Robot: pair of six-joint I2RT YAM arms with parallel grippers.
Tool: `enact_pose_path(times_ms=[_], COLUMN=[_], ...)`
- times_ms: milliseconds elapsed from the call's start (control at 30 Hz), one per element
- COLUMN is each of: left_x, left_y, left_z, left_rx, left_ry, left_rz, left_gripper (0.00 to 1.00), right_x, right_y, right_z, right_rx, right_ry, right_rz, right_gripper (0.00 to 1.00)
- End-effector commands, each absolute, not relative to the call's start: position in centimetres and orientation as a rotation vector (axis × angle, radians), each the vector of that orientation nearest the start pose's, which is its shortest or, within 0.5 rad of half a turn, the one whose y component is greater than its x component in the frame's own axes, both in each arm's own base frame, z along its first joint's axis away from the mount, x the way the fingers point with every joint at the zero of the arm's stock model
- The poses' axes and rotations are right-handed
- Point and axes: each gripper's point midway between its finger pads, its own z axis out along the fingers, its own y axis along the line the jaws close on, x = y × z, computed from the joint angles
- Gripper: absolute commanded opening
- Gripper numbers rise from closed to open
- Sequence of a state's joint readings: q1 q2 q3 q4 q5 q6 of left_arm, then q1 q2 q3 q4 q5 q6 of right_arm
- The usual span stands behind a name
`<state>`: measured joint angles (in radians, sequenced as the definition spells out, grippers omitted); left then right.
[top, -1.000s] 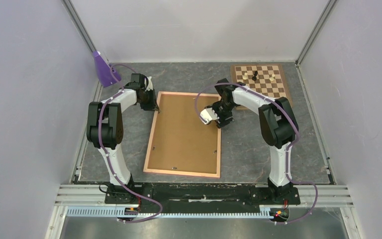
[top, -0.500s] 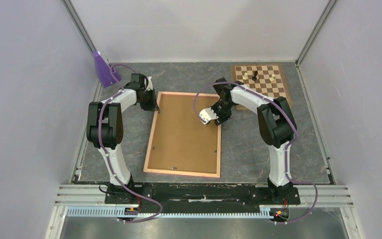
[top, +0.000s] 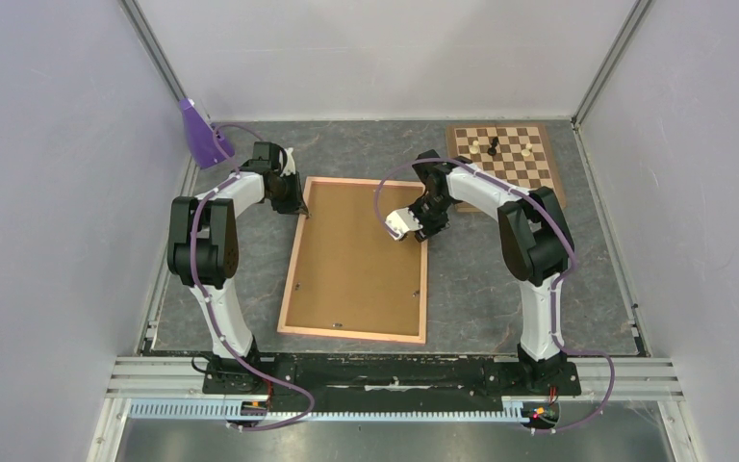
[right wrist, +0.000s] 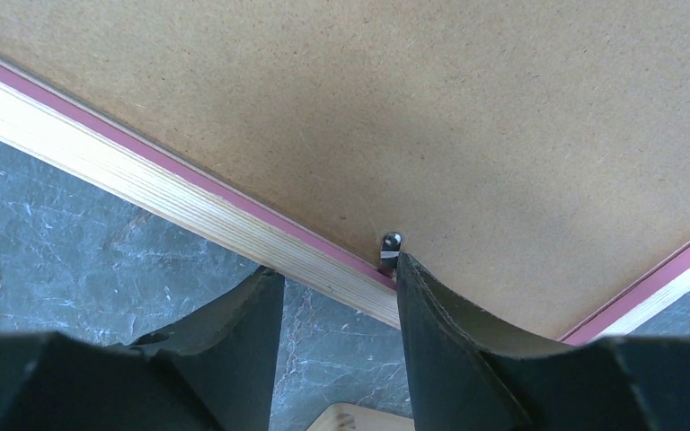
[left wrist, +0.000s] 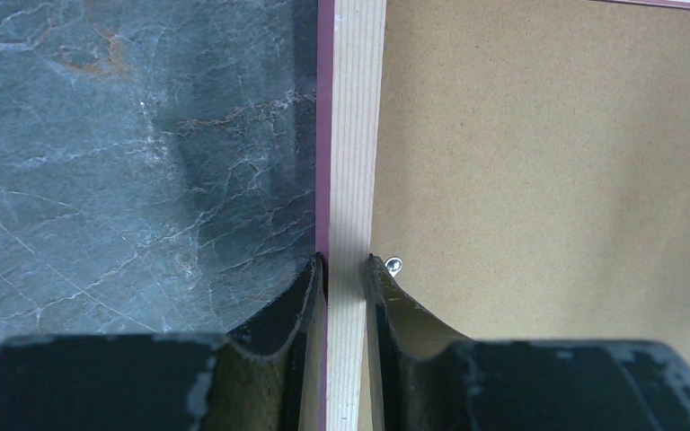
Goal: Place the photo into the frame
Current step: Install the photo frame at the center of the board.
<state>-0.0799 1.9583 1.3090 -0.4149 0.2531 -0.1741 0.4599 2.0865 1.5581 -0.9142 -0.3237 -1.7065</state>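
Seemingly unfinished: the frame (top: 351,333) lies back-up in the middle of the surface (top: 481,289), a brown backing board (top: 356,260) filling it, and no photo shows, so I cannot tell whether it is inside. The left end effector (left wrist: 346,265) pinches the pale wood left rail. The right end effector (right wrist: 334,269) straddles the right rail beside a metal tab (right wrist: 390,247), and I cannot tell whether it grips.

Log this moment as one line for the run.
frame face down, board in | left claw clamped on left edge | right claw astride right edge at clip
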Motion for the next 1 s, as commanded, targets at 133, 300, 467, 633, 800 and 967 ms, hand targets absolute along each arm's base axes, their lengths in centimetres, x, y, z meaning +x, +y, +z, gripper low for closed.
enact_pose_path(times_ms=[133, 300, 467, 633, 800, 967], left_x=[41.5, 41.5, 41.5, 41.5, 41.5, 41.5], left_y=[-8.1, -8.1, -8.2, -8.1, -8.2, -8.2], left_z=[0.2, 0.4, 0.3, 0.1, 0.2, 0.2], left_rx=[-0.130, -0.131, -0.129, -0.131, -0.130, -0.132], left_ry=[2.707, 2.699, 2.700, 2.704, 2.703, 2.701], left_rz=[-0.396, -0.395, -0.399, -0.399, -0.401, -0.406], left_gripper=[0.02, 0.02, 0.02, 0.02, 0.02, 0.02], right_x=[36.3, 36.7, 37.6, 38.2, 39.8, 40.9], right_y=[20.2, 20.0, 19.4, 19.2, 19.3, 18.9], right_z=[0.1, 0.3, 0.9, 1.8, 2.9, 4.4], right_rx=[-2.465, -2.411, -2.333, -2.272, -2.219, -2.244], right_ry=[1.449, 1.507, 1.579, 1.595, 1.585, 1.533], right_rz=[0.400, 0.417, 0.376, 0.324, 0.240, 0.153], right_gripper=[0.17, 0.13, 0.20, 0.46, 0.67, 0.75])
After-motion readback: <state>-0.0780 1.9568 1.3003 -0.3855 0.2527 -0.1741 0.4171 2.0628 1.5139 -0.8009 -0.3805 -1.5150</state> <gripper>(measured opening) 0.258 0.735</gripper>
